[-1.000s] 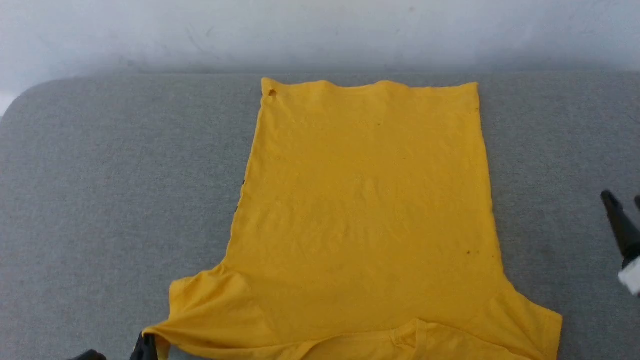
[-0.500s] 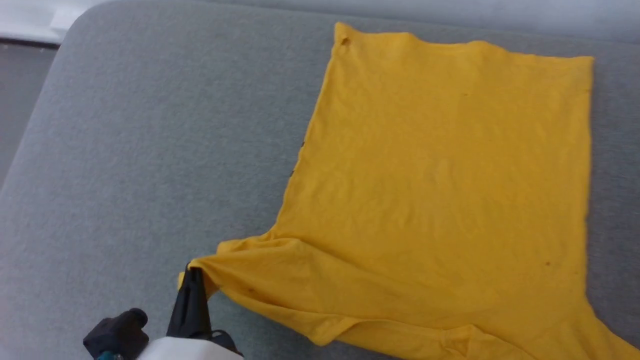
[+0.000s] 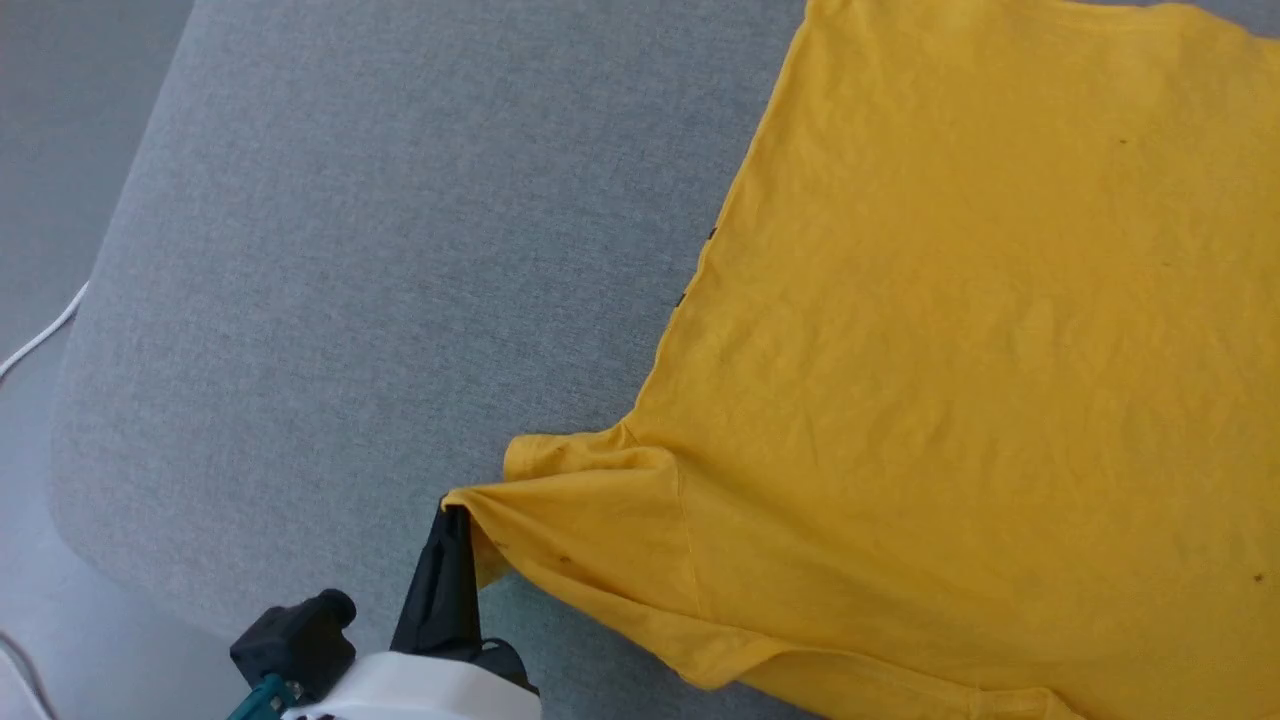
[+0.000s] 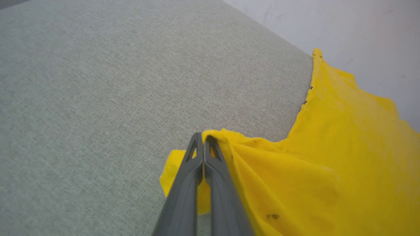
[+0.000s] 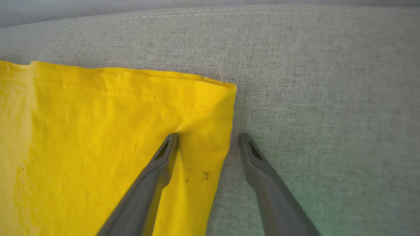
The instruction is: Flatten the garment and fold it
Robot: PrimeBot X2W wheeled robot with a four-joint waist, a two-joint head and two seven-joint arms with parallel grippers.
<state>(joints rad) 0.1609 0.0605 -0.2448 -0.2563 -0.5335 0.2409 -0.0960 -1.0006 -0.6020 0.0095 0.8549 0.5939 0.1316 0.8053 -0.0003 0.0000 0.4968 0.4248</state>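
On grey weave [image 3: 350, 250], left end effector [image 3: 453, 520] pinches seemingly cotton garment [image 3: 950, 350]; right one [image 5: 208, 139] gapes.

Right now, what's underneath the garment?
The garment lies spread on the grey cushion, which shows beside its edges. Tiny dark marks peek out at one side edge; the rest of its underside and the cushion below are covered.

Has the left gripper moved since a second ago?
Yes. The camera turned too, but the left gripper, shut on the sleeve of the shirt, moved it a little toward the hem end.
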